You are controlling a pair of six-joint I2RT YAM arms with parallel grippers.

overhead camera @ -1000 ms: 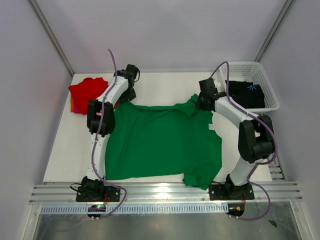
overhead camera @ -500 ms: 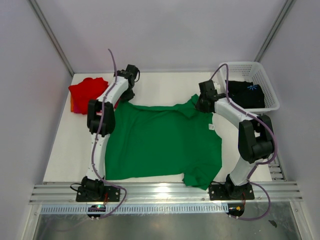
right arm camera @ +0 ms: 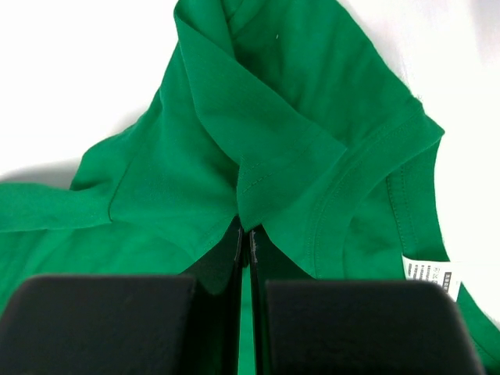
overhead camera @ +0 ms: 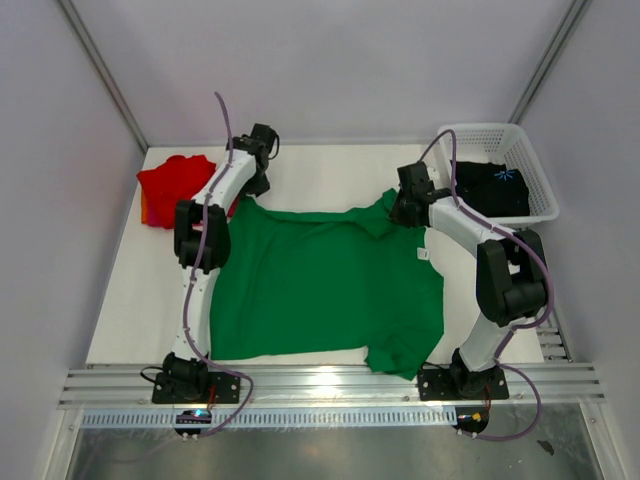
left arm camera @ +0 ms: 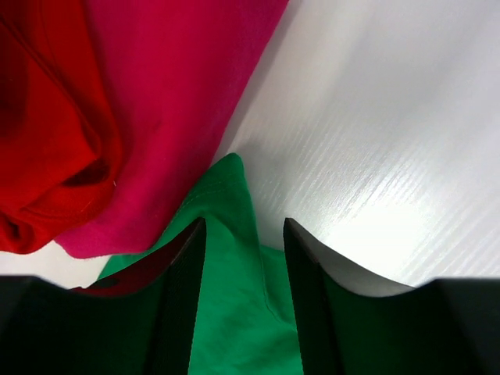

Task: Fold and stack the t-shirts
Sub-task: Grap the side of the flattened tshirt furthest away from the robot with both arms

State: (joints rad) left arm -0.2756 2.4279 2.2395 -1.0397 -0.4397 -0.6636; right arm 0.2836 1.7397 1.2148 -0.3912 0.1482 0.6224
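Observation:
The bright green t-shirt (overhead camera: 320, 280) lies spread flat on the table. My left gripper (overhead camera: 252, 192) is at its far left hem corner. In the left wrist view the left gripper (left arm camera: 244, 226) is open, its jaws either side of the green corner (left arm camera: 226, 187). My right gripper (overhead camera: 402, 208) is at the far right shoulder. In the right wrist view the right gripper (right arm camera: 248, 232) is shut on a pinched fold of the green cloth (right arm camera: 258, 117). The red t-shirt (overhead camera: 175, 182) (left arm camera: 47, 133) lies on the magenta-pink one (left arm camera: 156, 117) at the far left. The black t-shirt (overhead camera: 490, 185) is in the basket.
A white lattice basket (overhead camera: 545, 200) stands at the far right corner. A white label (right arm camera: 426, 271) (overhead camera: 423, 254) shows near the green shirt's collar. Walls close in the table on the left, back and right. The rail with the arm bases runs along the near edge.
Very little. The right gripper has barely moved with the shoulder cloth. The left gripper stays at the left hem corner.

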